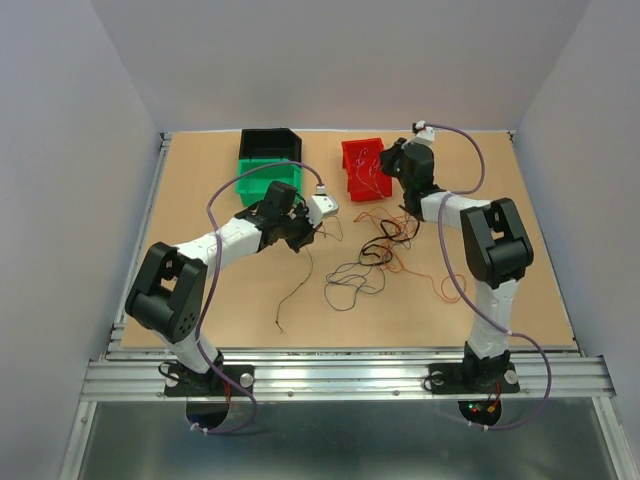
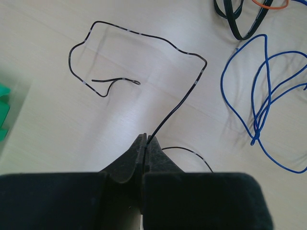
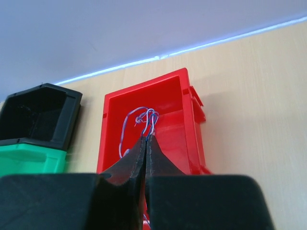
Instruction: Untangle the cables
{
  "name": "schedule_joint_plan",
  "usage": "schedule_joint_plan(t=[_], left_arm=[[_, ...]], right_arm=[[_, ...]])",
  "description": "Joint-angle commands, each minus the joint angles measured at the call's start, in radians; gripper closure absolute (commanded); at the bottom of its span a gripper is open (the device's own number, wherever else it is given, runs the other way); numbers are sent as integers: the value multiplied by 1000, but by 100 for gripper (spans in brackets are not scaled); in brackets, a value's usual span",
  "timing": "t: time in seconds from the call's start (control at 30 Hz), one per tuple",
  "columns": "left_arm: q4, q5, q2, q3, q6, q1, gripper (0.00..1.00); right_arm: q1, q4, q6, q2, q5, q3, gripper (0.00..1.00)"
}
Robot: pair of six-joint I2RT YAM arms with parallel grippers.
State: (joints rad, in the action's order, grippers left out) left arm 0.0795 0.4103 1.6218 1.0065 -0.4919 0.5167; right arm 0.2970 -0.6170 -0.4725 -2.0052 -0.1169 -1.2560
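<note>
My left gripper point(image 2: 146, 139) is shut on a thin black cable point(image 2: 139, 36), which runs up from the fingertips and loops over the wooden table. In the top view this gripper point(image 1: 305, 240) is left of the loose clump of black, orange and purple cables point(image 1: 372, 258), and a black strand point(image 1: 292, 295) trails toward the front. A blue cable point(image 2: 261, 96) lies to its right. My right gripper point(image 3: 147, 138) is shut on a blue-purple cable point(image 3: 125, 125) that loops inside the red bin point(image 3: 189, 120). In the top view it point(image 1: 380, 170) is over that bin point(image 1: 355, 150).
A black bin point(image 1: 270, 143) stands right behind a green bin point(image 1: 262, 175) at the back, left of the red bin. Both also show in the right wrist view: black point(image 3: 38, 115), green point(image 3: 29, 158). White walls enclose the table on three sides.
</note>
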Motion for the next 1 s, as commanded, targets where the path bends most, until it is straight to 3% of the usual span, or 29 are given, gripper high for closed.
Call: schedule_joint_plan(t=[0.0, 0.57, 0.97], left_arm=[[3, 16, -22, 24, -16, 9, 100], [8, 10, -10, 27, -17, 11, 100], [9, 7, -19, 24, -16, 11, 100]], right_arm=[[33, -85, 109, -53, -27, -117, 100], [44, -349, 296, -231, 144, -218, 99], [44, -366, 305, -233, 175, -131, 99]])
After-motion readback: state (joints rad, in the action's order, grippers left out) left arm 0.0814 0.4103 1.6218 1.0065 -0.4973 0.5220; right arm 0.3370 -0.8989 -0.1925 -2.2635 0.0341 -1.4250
